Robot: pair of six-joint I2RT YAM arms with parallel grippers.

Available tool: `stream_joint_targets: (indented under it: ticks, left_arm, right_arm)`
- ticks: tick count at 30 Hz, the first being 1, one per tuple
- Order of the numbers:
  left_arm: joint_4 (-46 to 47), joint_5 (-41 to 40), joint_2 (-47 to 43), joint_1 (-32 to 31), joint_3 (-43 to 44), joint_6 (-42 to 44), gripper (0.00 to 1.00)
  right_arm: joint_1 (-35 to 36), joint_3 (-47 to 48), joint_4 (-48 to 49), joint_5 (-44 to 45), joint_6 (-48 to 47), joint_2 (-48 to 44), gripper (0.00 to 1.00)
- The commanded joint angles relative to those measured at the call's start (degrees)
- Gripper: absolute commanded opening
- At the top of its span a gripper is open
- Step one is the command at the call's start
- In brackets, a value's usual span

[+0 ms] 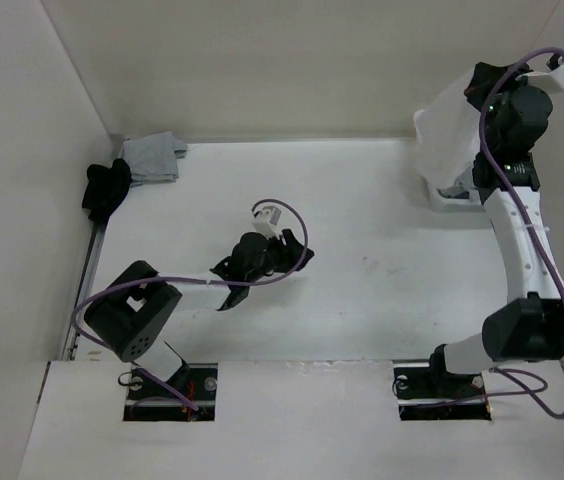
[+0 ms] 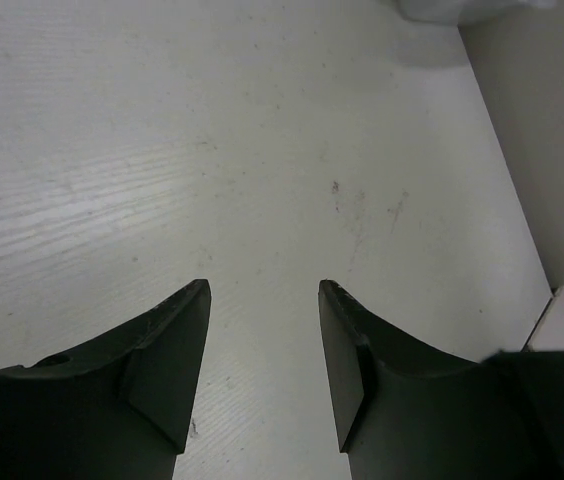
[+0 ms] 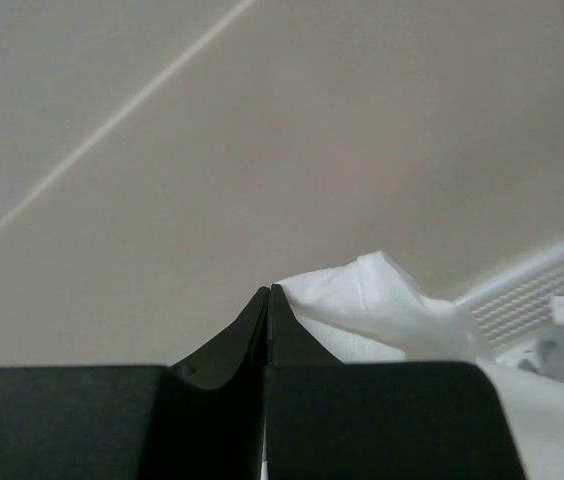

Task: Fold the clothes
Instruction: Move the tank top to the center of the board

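- My right gripper (image 3: 267, 300) has its 2 fingers pressed tight together, raised high at the far right corner of the table (image 1: 362, 300).
- The clothes (image 1: 447, 130), 1 thin white garment, hang in a loose drape from that gripper, above the white basket (image 1: 452, 203). The pinch point itself is hidden behind my fingers in the wrist view, but I judge from the way the cloth dangles that I am gripping an edge of it.
- My left gripper (image 2: 262, 285) is partly open and holds nothing, poised low over bare tabletop near the middle, well apart from the garment.
- The grey garments (image 1: 152, 158) and the black garment (image 1: 105, 190) lie bunched in the far left corner, untouched by either arm.
- Progress as I read it: very early. The garment is lifted up over the basket, and that is all; 0 folds are made.
- Left to do: bring it over the open table, lay it flat with straps sorted, then fold it, likely with my left gripper taking a second edge.
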Motion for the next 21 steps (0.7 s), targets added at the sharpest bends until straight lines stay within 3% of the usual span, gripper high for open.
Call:
stream_joint_targets:
  ticks: [1,4,8,11,13,17,19,20,21]
  left_arm:
    - [2.07,0.13,-7.26,4.15,-1.75,-3.51,0.45]
    - [-0.99,0.40,-11.99,8.10,-2.54,-6.15,0.45]
    - [-4.60,-0.13,-17.27,11.62,-3.24,-7.39,0.45]
    - [-7.15,-0.13,-20.79,13.91,-4.29,-8.88,0.45]
    - [-8.73,-0.65,-22.55,14.61,-5.44,-8.53,0.45]
    - [-13.65,-2.85,-22.56,14.71,-6.76,-7.13,0.45]
    - [-16.81,-3.64,-21.07,14.01,-6.59,-4.76,0.45]
    - [-17.17,-3.73,-20.89,13.91,-6.50,-4.49,0.45]
    - [-19.35,-4.17,-18.89,12.52,-5.37,-3.10,0.46]
  right_arm:
    - [6.93,3.60,-0.69,-1.12,0.93,-6.03,0.00]
    - [13.60,12.56,-5.87,-2.53,1.98,-7.27,0.00]
    - [20.46,10.41,-5.80,-2.88,3.30,-10.77,0.00]
    - [25.30,-8.61,0.85,-1.48,6.81,-18.67,0.00]
    - [27.59,-30.90,7.62,2.63,12.85,-25.43,0.00]
    - [28.57,-62.23,18.35,4.68,24.64,-33.44,0.02]
    - [28.22,-72.45,16.20,4.94,26.77,-40.10,0.10]
    - [28.13,-73.10,15.39,5.12,26.77,-40.92,0.10]
    - [26.91,-74.59,8.16,6.16,26.34,-45.63,0.18]
